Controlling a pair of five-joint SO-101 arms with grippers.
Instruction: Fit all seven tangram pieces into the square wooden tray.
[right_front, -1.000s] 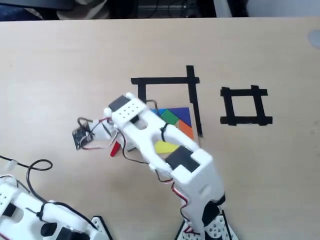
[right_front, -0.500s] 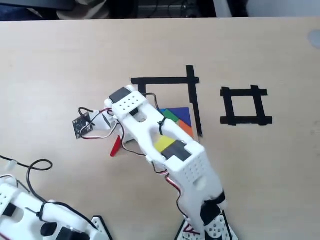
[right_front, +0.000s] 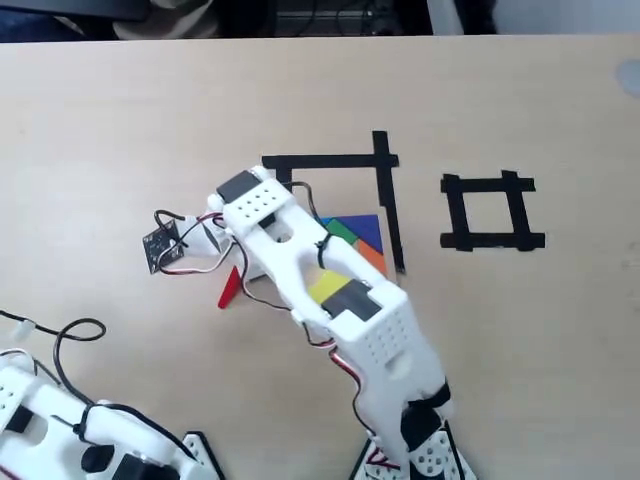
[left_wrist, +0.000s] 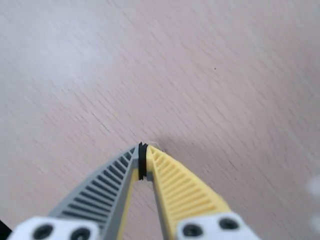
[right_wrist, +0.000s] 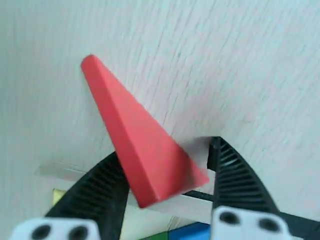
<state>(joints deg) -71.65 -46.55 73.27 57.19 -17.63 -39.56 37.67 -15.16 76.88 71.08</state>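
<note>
My right gripper (right_wrist: 166, 149) is shut on a red triangle (right_wrist: 140, 145), its black fingers (right_wrist: 102, 187) on either side of the piece. From above, that triangle (right_front: 230, 288) shows as a thin red sliver left of the tray (right_front: 330, 160), under the right arm's wrist. The tray is framed in black tape and holds blue (right_front: 352, 222), green (right_front: 340, 238), orange (right_front: 372, 258) and yellow (right_front: 330, 288) pieces, partly hidden by the arm. My left gripper (left_wrist: 143, 162) is shut with nothing in it, its tips just above bare tabletop.
A second, smaller black tape square (right_front: 492, 212) lies right of the tray. The left arm's base and cables (right_front: 60, 420) sit at the front left corner. The right arm's body (right_front: 330, 300) slants across the tray's front left part.
The right arm's wrist has shifted a little toward the far side and turned. The red triangle has moved slightly away from the front edge with it. The left arm's base has kept still.
</note>
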